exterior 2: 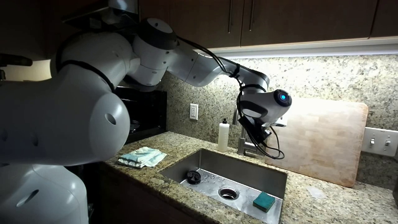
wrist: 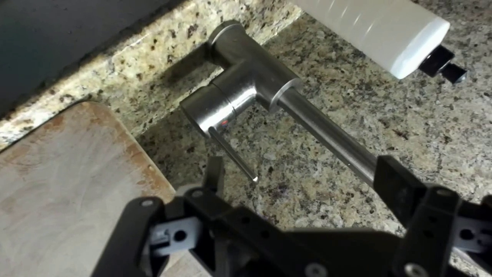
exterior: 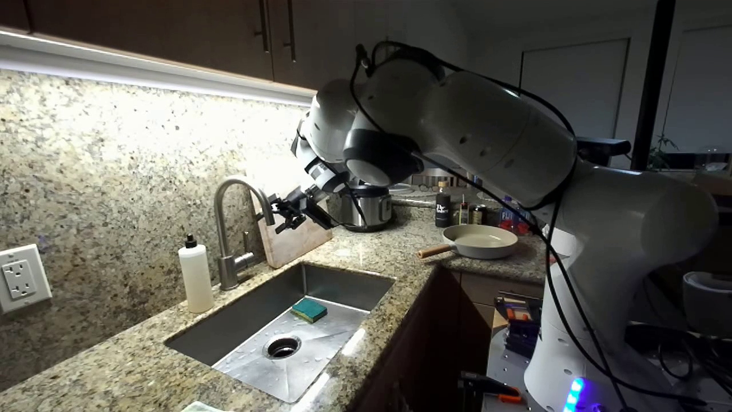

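Speckled granite counter [exterior: 114,369], steel sink [exterior 2: 242,171] set in. Directly on it: faucet [exterior: 228,272], black-topped bottle [exterior: 196,277] just beside, cutting board [exterior 2: 320,140] stood on edge, folded cloth [exterior 2: 142,157], wooden-handled pan [exterior: 483,243], metallic cooker [exterior: 377,207], dark bottle [exterior: 442,209] near small jars [exterior: 471,214].

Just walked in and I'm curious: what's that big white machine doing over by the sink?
A white robot arm extends to the faucet behind the sink. Its gripper is open and holds nothing; ahead of it in the wrist view is the faucet's thin lever, not gripped. A wooden board stands on one side of the faucet and a pale bottle on the other. In the sink lies a green sponge.
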`<state>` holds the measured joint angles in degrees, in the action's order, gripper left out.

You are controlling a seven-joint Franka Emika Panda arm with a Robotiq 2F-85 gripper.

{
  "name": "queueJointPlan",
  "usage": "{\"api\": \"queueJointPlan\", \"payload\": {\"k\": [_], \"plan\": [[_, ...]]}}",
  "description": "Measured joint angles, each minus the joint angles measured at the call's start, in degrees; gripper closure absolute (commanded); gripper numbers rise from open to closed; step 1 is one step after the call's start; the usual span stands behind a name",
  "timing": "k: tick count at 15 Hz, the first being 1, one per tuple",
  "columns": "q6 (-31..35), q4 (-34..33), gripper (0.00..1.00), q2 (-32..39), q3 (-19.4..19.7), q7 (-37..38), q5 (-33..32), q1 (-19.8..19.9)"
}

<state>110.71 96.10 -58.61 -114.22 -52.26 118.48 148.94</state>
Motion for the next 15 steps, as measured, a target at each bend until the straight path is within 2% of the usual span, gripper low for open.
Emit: {"api": "queueJointPlan", "payload": {"k": [8, 15], "plan": [[-0.6, -0.9, 0.00, -1.9, 1.4, 0.3, 0.4, -0.4], [-2.6, -8.0, 0.00, -7.5, 4.9, 2.4, 1.0, 0.1]]}}
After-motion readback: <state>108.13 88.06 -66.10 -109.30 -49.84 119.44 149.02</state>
